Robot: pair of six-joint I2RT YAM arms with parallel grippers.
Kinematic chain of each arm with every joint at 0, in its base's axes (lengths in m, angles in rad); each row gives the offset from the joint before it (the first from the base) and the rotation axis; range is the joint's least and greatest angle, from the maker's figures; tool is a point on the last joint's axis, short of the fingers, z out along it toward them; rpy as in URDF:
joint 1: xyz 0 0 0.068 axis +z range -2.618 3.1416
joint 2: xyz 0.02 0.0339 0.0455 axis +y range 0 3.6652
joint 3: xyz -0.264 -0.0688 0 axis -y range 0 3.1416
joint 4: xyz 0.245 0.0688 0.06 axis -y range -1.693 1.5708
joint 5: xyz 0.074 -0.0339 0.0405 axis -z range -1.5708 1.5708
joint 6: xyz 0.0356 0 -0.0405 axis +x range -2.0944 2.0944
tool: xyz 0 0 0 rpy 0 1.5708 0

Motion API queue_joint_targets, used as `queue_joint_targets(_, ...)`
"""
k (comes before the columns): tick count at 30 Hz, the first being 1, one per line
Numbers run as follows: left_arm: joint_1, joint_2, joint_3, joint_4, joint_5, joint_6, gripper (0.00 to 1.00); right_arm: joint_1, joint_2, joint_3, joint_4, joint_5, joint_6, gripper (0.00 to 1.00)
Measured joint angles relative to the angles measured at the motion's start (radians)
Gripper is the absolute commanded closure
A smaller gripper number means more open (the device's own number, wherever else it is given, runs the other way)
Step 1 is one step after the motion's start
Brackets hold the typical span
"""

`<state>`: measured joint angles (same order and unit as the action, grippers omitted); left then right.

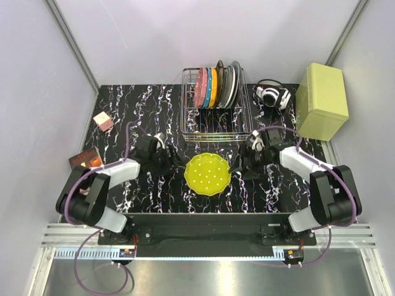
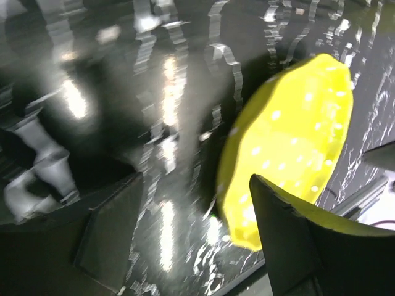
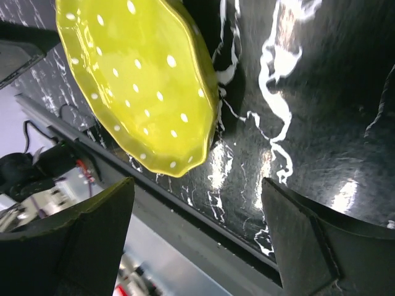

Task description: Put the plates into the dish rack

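Note:
The yellow-green dotted plate (image 1: pixel 208 174) lies flat on the black marbled table between my two grippers; it also shows in the left wrist view (image 2: pixel 290 148) and in the right wrist view (image 3: pixel 133 80). The silver wire dish rack (image 1: pixel 216 132) stands behind it. In the rack stand the pink plate (image 1: pixel 200 87), the blue plate (image 1: pixel 208 87) and the orange plate (image 1: pixel 213 86), with plain grey and dark plates to their right. My left gripper (image 1: pixel 174 161) is open and empty at the plate's left edge. My right gripper (image 1: pixel 242 165) is open and empty just right of the plate.
A yellow-green box (image 1: pixel 321 102) stands at the back right. A black and white headset (image 1: pixel 273 95) lies left of it. A small pink block (image 1: pixel 102 121) and a dark orange packet (image 1: pixel 85 159) lie at the left. The table's front edge (image 3: pixel 185 234) is close to the plate.

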<state>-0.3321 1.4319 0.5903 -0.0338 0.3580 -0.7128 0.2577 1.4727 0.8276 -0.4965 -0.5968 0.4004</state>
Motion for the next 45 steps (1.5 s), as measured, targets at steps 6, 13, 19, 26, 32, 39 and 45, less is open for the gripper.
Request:
queue_joint_targets(6,-0.084,0.093,0.04,0.09,0.026,-0.006,0.43,-0.005,0.019,-0.127,0.166,-0.072,0.089,0.12)
queue_joint_targets(13,-0.11,0.153,0.045,0.111,0.075,-0.043,0.74,-0.01,0.232,-0.092,0.379,-0.227,0.18,0.22)
queue_joint_targets(19,-0.1,0.171,0.037,0.133,0.107,-0.046,0.93,-0.027,0.362,-0.085,0.533,-0.399,0.233,0.27)
queue_joint_targets(26,-0.107,0.209,0.038,0.188,0.148,-0.066,1.0,-0.017,0.404,-0.099,0.607,-0.43,0.241,0.41)
queue_joint_targets(32,-0.108,0.222,0.044,0.193,0.174,-0.033,1.0,-0.017,0.39,-0.109,0.632,-0.402,0.276,0.45)
queue_joint_targets(39,-0.111,0.204,0.034,0.183,0.175,-0.005,1.0,-0.013,0.378,-0.116,0.647,-0.335,0.306,0.61)
queue_joint_targets(45,-0.112,0.19,0.031,0.168,0.168,0.007,0.99,-0.004,0.371,-0.116,0.639,-0.309,0.303,0.82)
